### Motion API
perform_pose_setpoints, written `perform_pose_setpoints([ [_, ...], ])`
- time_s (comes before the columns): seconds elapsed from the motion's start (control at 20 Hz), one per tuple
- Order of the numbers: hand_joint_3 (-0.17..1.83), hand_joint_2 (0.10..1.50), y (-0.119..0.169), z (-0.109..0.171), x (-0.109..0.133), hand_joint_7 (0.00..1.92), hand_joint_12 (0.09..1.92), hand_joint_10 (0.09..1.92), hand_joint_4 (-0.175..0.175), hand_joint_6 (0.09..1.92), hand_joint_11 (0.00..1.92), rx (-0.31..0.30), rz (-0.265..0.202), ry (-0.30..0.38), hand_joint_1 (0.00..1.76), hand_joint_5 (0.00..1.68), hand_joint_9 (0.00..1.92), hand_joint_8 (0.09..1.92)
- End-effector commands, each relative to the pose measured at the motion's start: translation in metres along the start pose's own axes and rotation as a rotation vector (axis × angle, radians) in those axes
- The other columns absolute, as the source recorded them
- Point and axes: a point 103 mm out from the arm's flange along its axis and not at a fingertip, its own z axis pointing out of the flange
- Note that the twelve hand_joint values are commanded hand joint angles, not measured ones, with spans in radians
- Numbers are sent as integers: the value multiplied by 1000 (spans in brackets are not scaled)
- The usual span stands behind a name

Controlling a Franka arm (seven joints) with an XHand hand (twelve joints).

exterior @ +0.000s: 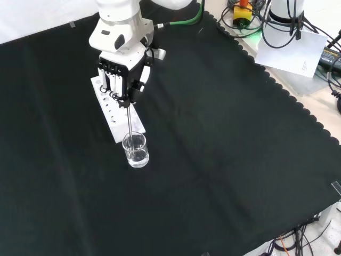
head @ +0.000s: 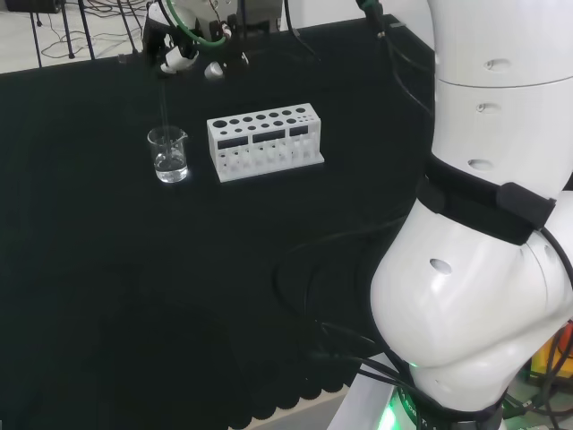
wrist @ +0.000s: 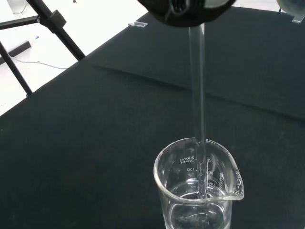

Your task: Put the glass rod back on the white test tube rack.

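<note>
Our robot hand (exterior: 123,80) pinches the glass rod (exterior: 129,121), its tip inside the beaker (exterior: 135,150) beside the rack (exterior: 114,114). Moving sideways now could tip the beaker.

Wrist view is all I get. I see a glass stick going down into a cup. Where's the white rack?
Observer: The rack stands close beside the cup, on its right in the head view, not touching it.
Operator: Is anything in its holes?
Observer: In the head view the top holes look empty.
Operator: Who's holding the stick?
Observer: In the front view the hand has its fingers curled round the top of the stick.
</note>
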Motion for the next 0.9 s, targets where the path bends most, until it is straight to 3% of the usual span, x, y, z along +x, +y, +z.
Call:
perform_pose_setpoints([
  [0.05, 0, 1030, -1, -3, 2, 1222, 720, 234, -175, 387, 1281, -1, -1, -8, 1304, 1166, 1829, 904],
  [0.55, 0, 1030, -3, -18, -3, 1222, 719, 233, -175, 386, 1281, -14, 18, -14, 1304, 1167, 1830, 904],
  [0.9, 0, 1030, -21, -54, -3, 1222, 718, 232, -175, 386, 1281, -47, 36, -15, 1305, 1167, 1830, 904],
])
